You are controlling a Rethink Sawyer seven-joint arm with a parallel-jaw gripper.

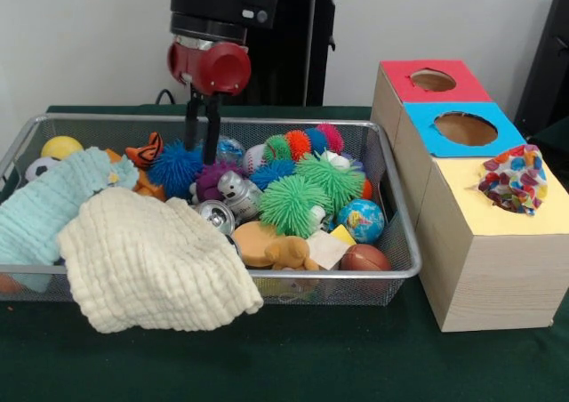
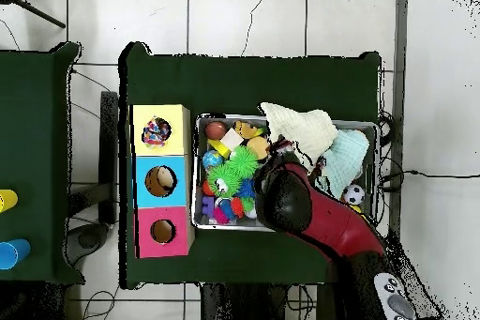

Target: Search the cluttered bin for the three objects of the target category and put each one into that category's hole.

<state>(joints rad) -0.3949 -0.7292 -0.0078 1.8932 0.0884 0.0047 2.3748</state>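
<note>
We see a big green surface (image 1: pixel 293 366) that carries everything. On it sits a wire bin (image 1: pixel 391 269) full of toys, and just beside the bin stands a long wooden box (image 1: pixel 480 277) with three tops: a red top (image 1: pixel 396 82) with a hole, a blue top (image 1: pixel 436 144) with a hole, and a yellow top (image 1: pixel 462 197) whose hole has a patchwork ball (image 1: pixel 514 180) with many colors sitting in it. The red and black arm (image 1: pixel 212 28) comes down over the back of the bin. A cream cloth (image 1: pixel 147 260) hangs over the front edge of the bin, and a light blue cloth (image 1: pixel 49 211) lies next to it, touching it. The hand (image 1: pixel 202 148) is down among the toys with its two dark fingers (image 1: pixel 192 126), and we cannot tell if they pinch anything. Right by the fingers is a blue spiky ball (image 1: pixel 175 169). Two green spiky balls (image 1: pixel 293 205) lie in the middle of the bin, with a purple spiky ball (image 1: pixel 212 178) close to them. Near the right end we see a small globe ball (image 1: pixel 362 220), a little brown basketball (image 1: pixel 364 258) in the front corner, and a yellow ball (image 1: pixel 60 148) far off at the left end.
</note>
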